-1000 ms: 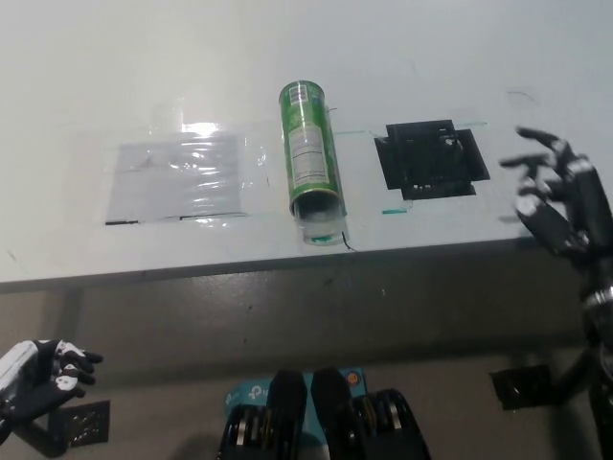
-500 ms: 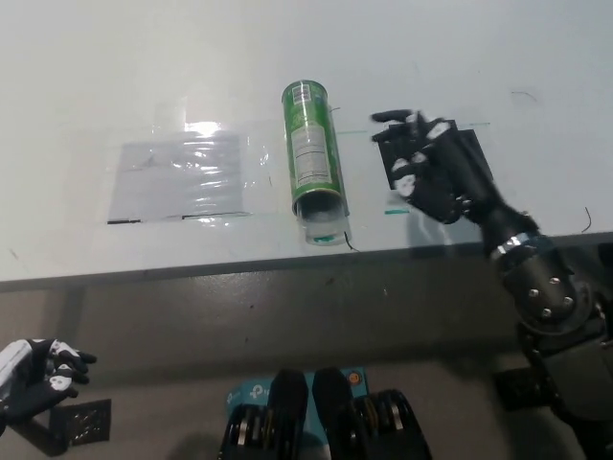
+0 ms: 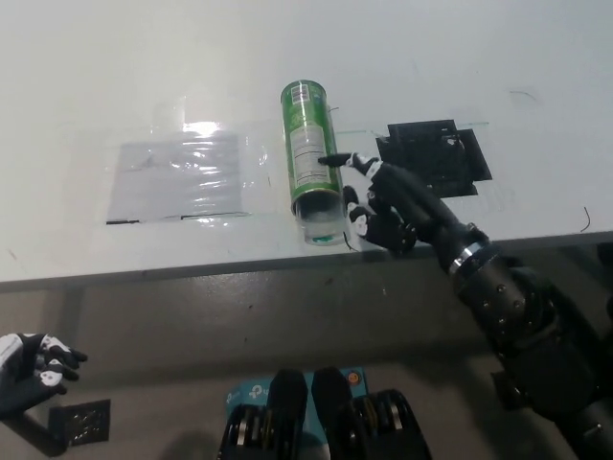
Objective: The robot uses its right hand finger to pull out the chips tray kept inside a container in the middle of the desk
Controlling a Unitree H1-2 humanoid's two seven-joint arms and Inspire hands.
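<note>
Green chips container [image 3: 310, 153] lies on its side mid-tabletop [image 3: 498, 57], open mouth toward the near edge. Clear tray [image 3: 322, 230] pokes slightly out of the mouth. Black right hand [image 3: 388, 206] sits just right of the container, fingers apart, one finger stretched to the can's side, holding nothing. Black square patch [image 3: 436, 155] lies behind the hand. Clear plastic sheet [image 3: 177, 177] lies left of the container. Black left hand [image 3: 29, 364] rests low at lower left, below the tabletop edge, fingers half curled.
</note>
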